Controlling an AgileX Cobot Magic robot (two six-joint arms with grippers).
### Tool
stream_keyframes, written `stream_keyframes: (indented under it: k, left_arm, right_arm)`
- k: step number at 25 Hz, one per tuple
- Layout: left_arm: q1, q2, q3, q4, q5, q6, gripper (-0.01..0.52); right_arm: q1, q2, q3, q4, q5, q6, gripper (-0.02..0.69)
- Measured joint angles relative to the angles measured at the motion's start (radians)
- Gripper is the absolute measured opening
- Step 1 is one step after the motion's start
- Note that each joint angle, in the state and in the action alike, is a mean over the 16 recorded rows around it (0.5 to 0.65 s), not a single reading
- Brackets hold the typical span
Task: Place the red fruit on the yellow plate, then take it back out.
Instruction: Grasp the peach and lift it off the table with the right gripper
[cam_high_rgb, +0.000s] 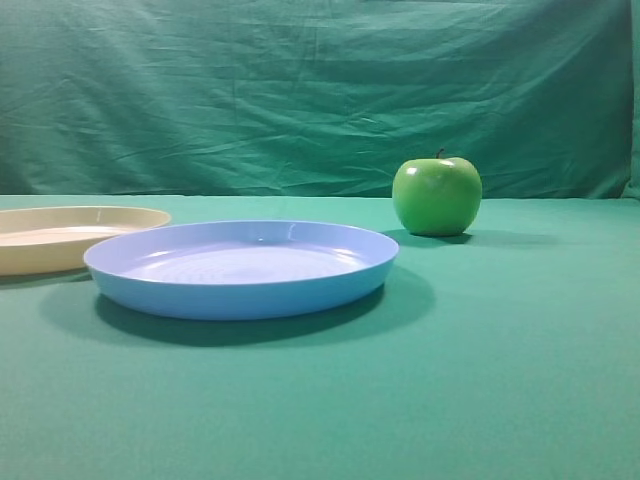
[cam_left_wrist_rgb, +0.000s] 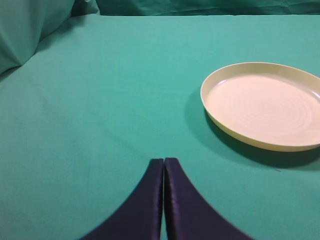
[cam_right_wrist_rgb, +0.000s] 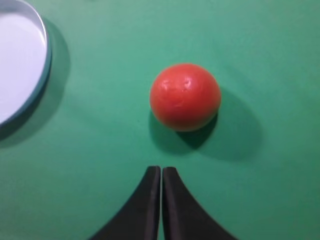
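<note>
Red fruit (cam_right_wrist_rgb: 185, 96) on bench (cam_right_wrist_rgb: 260, 50), just ahead of right hand (cam_right_wrist_rgb: 161, 172), untouched. Right hand fingers pressed together, holding nothing.

Looks like a staged lab or studio setup, not a home: everything is draped in wrinkled green cloth (cam_high_rgb: 300, 90), backdrop hung at 12 o'clock, the same green cloth tabletop (cam_high_rgb: 500, 380) spread underneath, only props laid out.
</note>
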Motion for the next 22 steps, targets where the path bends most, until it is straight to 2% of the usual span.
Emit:
stream_keyframes:
  k: [10, 13, 17, 22]
  left_arm:
    - [0.000, 0.000, 0.000, 0.000, 0.000, 0.000, 0.000]
    - [0.000, 0.000, 0.000, 0.000, 0.000, 0.000, 0.000]
    - [0.000, 0.000, 0.000, 0.000, 0.000, 0.000, 0.000]
    - [0.000, 0.000, 0.000, 0.000, 0.000, 0.000, 0.000]
  right_arm:
    - [0.064, 0.309, -0.157, -0.037, 0.038, -0.089, 0.505]
    - [0.079, 0.398, -0.202, -0.053, 0.042, -0.097, 0.598]
    - [0.088, 0.504, -0.242, -0.079, 0.033, -0.099, 0.662]
    - [0.090, 0.609, -0.262, -0.107, -0.008, -0.100, 0.676]
